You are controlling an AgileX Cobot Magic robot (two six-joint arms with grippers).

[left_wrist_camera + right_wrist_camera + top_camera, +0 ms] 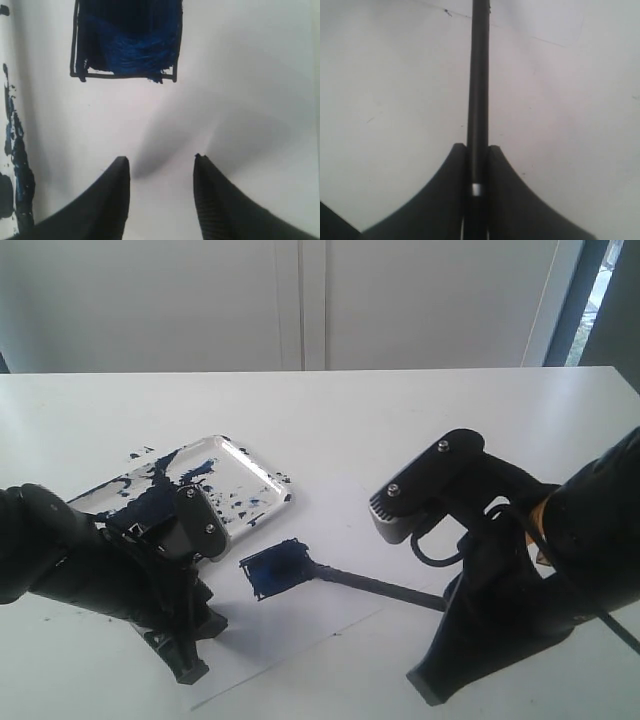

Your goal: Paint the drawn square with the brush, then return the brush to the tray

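Saw a white tray (265, 475) at the left, smeared with dark blue paint. Saw the left gripper (161, 162) near it, jaws apart, holding nothing. Next, the drawn square (272, 570), mostly painted blue. Found the thin black brush (370, 583) with its tip at the square, pinched tight in the right gripper (477, 150).

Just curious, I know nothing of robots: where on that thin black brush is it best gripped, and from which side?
Grip the brush on its bare shaft, far from the wet tip, coming from the end opposite the painted square. It is thin and straight, so the right tool pinches it across, as now.
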